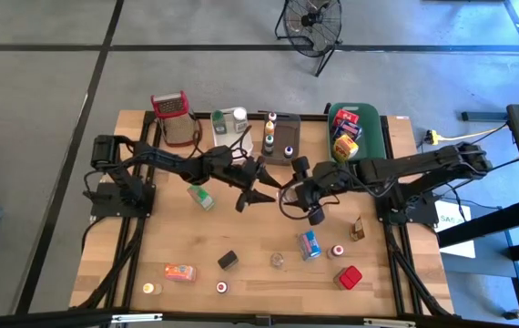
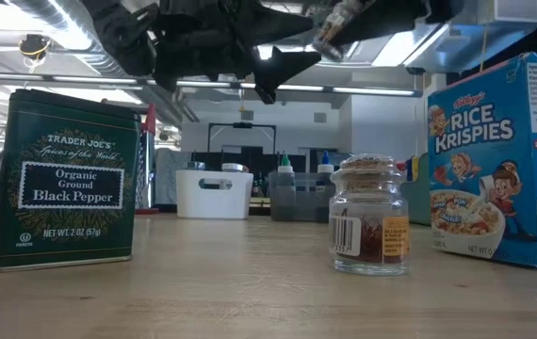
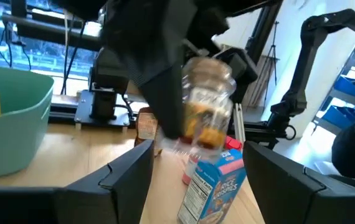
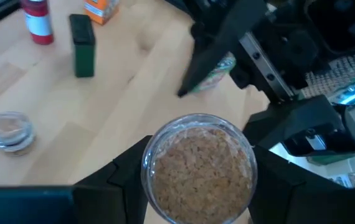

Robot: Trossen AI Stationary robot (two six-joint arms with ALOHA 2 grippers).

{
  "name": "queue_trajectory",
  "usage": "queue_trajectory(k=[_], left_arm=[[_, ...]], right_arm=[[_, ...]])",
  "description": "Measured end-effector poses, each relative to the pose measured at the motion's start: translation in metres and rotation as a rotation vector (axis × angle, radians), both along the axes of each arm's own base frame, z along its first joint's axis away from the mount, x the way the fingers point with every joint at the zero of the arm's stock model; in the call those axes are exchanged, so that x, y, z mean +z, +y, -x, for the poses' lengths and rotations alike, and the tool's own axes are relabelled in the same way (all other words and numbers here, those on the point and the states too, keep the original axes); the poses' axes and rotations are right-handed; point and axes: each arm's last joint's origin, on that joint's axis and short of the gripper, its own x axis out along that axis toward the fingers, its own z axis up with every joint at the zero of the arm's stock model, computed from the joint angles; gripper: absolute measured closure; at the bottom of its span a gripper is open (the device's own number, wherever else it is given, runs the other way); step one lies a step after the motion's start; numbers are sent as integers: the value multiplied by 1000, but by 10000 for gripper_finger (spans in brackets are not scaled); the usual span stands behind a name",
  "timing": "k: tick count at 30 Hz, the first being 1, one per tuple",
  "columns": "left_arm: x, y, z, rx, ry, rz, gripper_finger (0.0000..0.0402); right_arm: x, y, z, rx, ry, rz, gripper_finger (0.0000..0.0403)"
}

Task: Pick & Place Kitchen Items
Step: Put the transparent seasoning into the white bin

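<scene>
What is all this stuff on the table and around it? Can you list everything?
table: one, wooden, under everything
green tub: one, back right, holding red and yellow boxes
grater: one, red-topped, back left
pepper tin: one, dark green, front
Rice Krispies box: one, blue, front
clear jar: one, brown contents, between those two
orange box: one, front left
red box: one, front right
red-capped jars: two, front
fan: one, black, on the floor behind
left gripper: open, above mid-table
right gripper: holds a spice jar above mid-table
</scene>
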Motion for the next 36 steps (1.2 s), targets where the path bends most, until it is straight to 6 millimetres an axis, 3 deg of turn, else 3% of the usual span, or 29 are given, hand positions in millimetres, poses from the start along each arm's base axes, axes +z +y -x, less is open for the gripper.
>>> queue_trajectory(k=[15,29,36], left_arm=[[2,-2,-1,8,-23,-19,160],[1,14,4,-118,60,152,160],[13,11,-3,-152,25,139,160]], right_arm=[[-3,-6,-9,29,-31,42,202],[1,-5,-12,88,-93,137,202],[7,-5,-14,110,-151,166,202]])
